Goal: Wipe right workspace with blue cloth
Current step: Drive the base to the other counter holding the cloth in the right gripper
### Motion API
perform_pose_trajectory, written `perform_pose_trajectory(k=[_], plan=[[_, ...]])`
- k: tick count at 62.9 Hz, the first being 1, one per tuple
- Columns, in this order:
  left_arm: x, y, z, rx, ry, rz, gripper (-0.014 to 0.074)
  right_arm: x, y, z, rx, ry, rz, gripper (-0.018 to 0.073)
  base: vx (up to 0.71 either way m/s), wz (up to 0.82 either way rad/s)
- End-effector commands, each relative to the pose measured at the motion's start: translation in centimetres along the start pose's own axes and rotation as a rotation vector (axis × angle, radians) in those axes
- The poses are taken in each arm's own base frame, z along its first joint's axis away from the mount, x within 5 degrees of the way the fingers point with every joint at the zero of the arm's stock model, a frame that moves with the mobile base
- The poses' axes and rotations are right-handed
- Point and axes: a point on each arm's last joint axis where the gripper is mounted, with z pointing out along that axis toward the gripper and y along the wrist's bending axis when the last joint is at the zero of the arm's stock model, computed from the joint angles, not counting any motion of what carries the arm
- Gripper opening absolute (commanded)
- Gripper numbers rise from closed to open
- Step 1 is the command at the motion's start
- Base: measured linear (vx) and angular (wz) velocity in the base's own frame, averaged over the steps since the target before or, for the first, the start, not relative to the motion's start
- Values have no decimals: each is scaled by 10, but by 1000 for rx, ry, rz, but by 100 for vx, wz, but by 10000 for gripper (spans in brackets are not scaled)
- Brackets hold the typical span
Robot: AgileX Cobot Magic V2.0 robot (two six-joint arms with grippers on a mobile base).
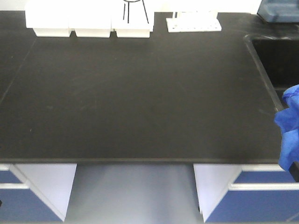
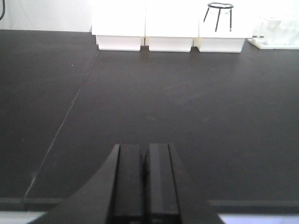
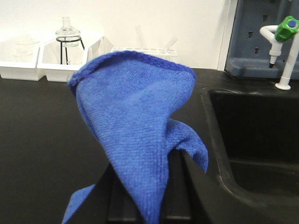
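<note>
The blue cloth [image 3: 138, 130] is a bright royal-blue microfibre rag, bunched into soft folds, with its stitched hem arching along the top. It hangs draped over and pinched in the right tool [image 3: 148, 186], beside the sink [image 3: 252, 140] of the counter [image 3: 42, 140], 1 corner trailing low at the left.
</note>
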Motion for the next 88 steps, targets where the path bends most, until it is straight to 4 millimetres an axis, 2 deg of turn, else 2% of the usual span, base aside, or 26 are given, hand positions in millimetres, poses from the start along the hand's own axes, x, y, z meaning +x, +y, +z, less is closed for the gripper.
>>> perform_pose_trajectory(k=[1, 31, 88], plan=[[2, -1, 1, 18, -63, -6, -6, -16, -4, -2, 42, -89, 2, -4, -26, -5], [2, -1, 1, 18, -63, -6, -6, -15, -4, -1, 42, -87, 2, -4, -30, -37], [2, -1, 1, 18, -63, -6, -6, -15, -4, -1, 42, -87, 2, -4, -22, -78]])
